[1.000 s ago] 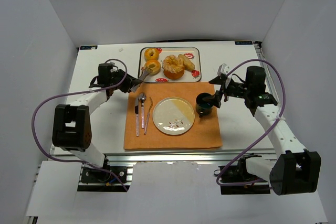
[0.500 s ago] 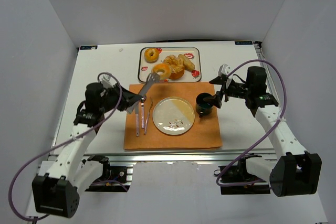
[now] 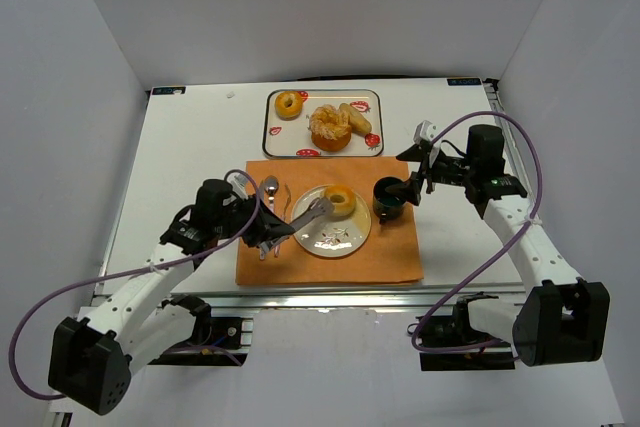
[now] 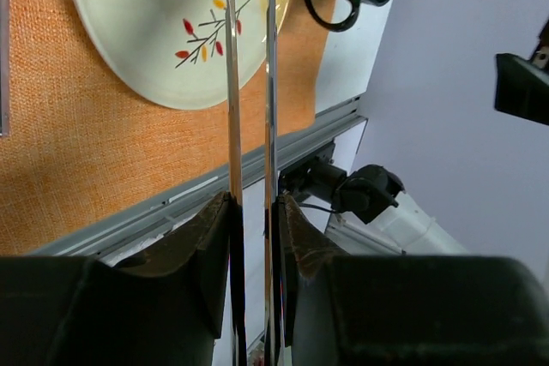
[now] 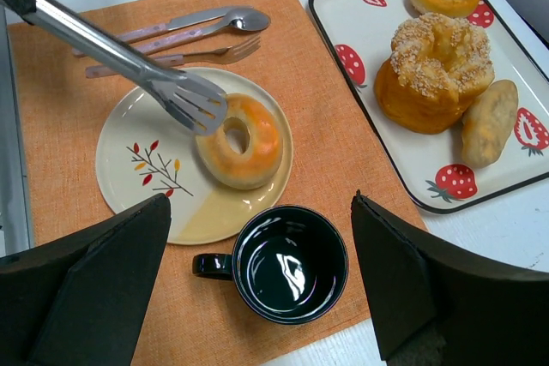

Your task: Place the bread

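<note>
The bagel [image 5: 240, 141] has moved from tray [image 5: 377, 36] to plate [image 5: 129, 179], left tool [image 4: 253, 212] pinching tongs [image 5: 111, 53], right tool [image 3: 412, 185] spread.

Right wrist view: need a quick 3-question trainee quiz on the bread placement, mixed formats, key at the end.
1. True or false: the ring bread at the tongs sits on the tray.
2. What does the left gripper hold? A fork, B tongs, C spoon.
3. Fill in: ___ breads lie on the tray.
Key: 1 false, it is at the plate; 2 B; 3 three.
</note>
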Controlling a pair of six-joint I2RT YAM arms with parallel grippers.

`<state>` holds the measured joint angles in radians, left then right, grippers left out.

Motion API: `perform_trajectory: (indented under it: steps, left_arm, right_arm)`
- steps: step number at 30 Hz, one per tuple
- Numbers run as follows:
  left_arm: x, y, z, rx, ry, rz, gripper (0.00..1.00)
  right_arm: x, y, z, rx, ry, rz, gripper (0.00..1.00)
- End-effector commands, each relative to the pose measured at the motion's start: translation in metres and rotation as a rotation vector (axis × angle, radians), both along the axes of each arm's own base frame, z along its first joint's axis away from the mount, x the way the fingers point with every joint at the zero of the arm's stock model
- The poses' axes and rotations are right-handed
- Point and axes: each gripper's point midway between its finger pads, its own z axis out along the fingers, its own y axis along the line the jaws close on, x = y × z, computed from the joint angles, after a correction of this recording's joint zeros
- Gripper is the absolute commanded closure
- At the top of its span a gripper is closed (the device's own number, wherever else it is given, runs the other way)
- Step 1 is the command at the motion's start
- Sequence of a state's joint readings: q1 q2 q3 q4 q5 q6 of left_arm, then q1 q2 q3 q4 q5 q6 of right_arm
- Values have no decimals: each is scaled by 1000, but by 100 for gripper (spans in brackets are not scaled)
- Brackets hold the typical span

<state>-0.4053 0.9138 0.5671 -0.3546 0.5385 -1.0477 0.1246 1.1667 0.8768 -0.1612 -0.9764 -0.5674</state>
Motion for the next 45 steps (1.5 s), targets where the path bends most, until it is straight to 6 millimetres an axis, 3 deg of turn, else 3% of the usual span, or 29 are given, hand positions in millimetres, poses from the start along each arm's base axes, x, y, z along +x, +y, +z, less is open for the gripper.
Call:
perform_trajectory:
  steps: [1, 4, 8, 18, 24, 28, 30, 32, 35, 36, 37, 38, 39, 40, 42, 43, 44, 45]
  left_arm:
    - [2, -6, 4, 8, -24, -14, 79]
    - [2, -6, 1, 40, -16, -19, 56]
    - [6, -3, 3, 72, -31, -24, 47]
    - [4, 10, 11, 135, -59, 17, 44]
    - [16, 15, 39, 143, -130, 64, 45]
    - [35, 17, 65, 135, -186, 106, 47]
    - [54, 19, 84, 112, -234, 143, 48]
    - [71, 22, 89, 85, -237, 190, 52]
    - [113, 29, 91, 32, -260, 275, 58]
    - [129, 32, 78, 44, -228, 305, 57]
    - [149, 41, 84, 12, -256, 361, 58]
    - [157, 46, 74, 19, -217, 390, 58]
    - [173, 51, 78, 9, -244, 424, 58]
    - [188, 53, 62, 16, -207, 445, 57]
    - [214, 61, 57, 0, -203, 488, 56]
    - [228, 60, 45, -4, -170, 495, 56]
    - [243, 62, 57, -60, -213, 519, 56]
    - [252, 61, 56, -83, -213, 524, 55]
  right_arm:
    - [1, 1, 21, 21, -62, 15, 11]
    - [-1, 1, 20, 21, -60, 15, 11]
    - [-1, 1, 20, 20, -63, 14, 11]
    - [-4, 2, 19, 25, -57, 21, 11]
    - [-5, 2, 17, 26, -51, 24, 11]
    - [-5, 2, 16, 24, -50, 26, 11]
    - [-6, 2, 15, 23, -53, 29, 11]
    - [-6, 2, 15, 25, -50, 31, 11]
    - [-5, 3, 16, 27, -57, 34, 11]
    - [-5, 3, 16, 27, -59, 34, 11]
    - [-5, 3, 17, 29, -57, 37, 10]
    - [-5, 3, 17, 28, -60, 37, 11]
    - [-5, 3, 17, 27, -63, 38, 11]
    - [-5, 3, 18, 28, -67, 38, 11]
    - [-6, 2, 19, 25, -79, 38, 11]
    - [-6, 2, 18, 23, -80, 36, 11]
    - [-7, 2, 18, 22, -83, 37, 11]
    - [-7, 2, 17, 20, -85, 36, 11]
